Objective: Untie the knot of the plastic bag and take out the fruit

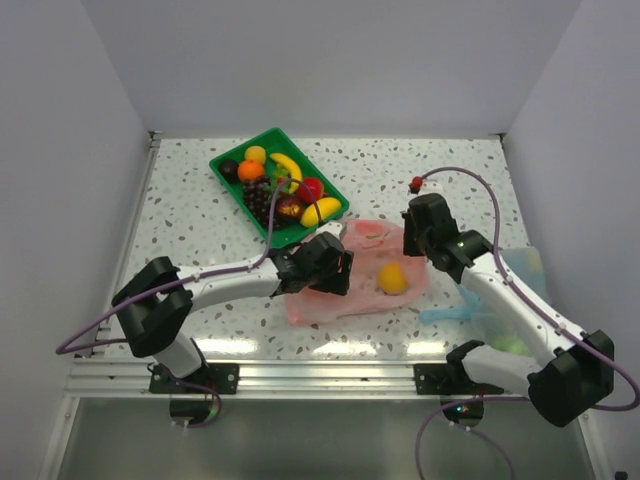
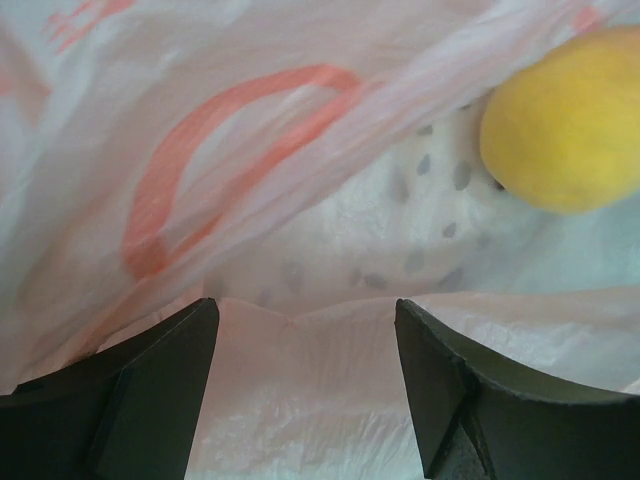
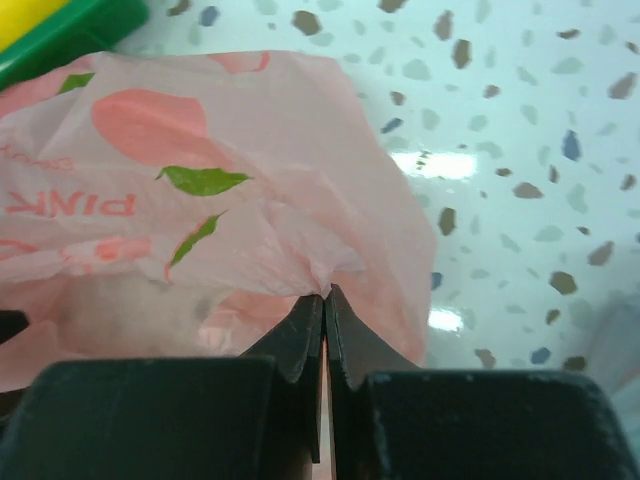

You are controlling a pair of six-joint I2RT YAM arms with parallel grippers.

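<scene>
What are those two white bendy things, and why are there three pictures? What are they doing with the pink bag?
They are two robot arms bolted to a speckled table. One picture looks down from above; the other two come from small cameras on each arm's wrist, so you see its own black fingers.

On the table lies a thin pink plastic bag with a yellow fruit in it. Behind it stands a green tray of toy fruit. A pale blue bag lies on the right.

The right gripper is shut, pinching the pink bag's edge. The left gripper is open, its fingers spread over the plastic.
</scene>
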